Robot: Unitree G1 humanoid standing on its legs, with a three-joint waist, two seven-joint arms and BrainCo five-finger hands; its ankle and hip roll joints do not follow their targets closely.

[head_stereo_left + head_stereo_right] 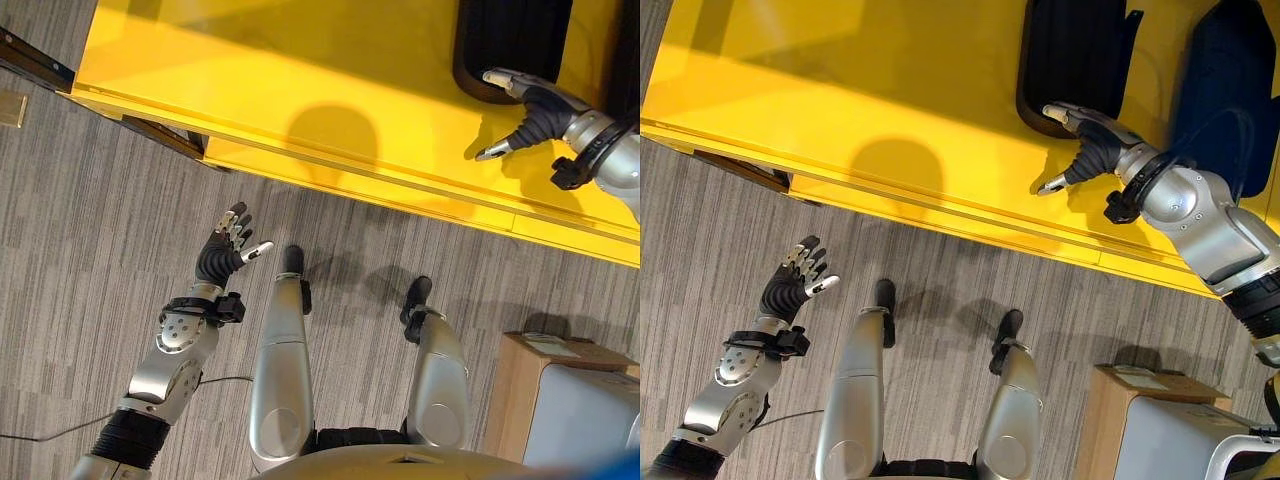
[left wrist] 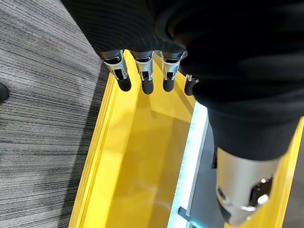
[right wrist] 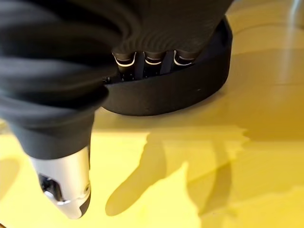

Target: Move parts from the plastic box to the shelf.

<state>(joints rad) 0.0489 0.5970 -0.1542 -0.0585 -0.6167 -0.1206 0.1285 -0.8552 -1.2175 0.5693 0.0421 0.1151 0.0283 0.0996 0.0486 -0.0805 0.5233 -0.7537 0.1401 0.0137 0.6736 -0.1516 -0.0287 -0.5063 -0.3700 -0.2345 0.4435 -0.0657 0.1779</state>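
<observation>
Yellow shelf (image 1: pixel 840 80) over grey striped carpet (image 1: pixel 90 230), two dark parts (image 1: pixel 1075 60) lying on its right side

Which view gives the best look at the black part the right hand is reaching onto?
The right eye view: the black part shows nearly whole on the yellow shelf, with the right hand at its near edge. The left eye view crops the part at the frame's top. The right wrist view shows just its rim past the fingers.

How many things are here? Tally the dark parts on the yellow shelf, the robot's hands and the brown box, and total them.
Dark parts on the shelf: 2
Hands: 2, left hand, right hand
Brown box: 1
Total: 5
</observation>
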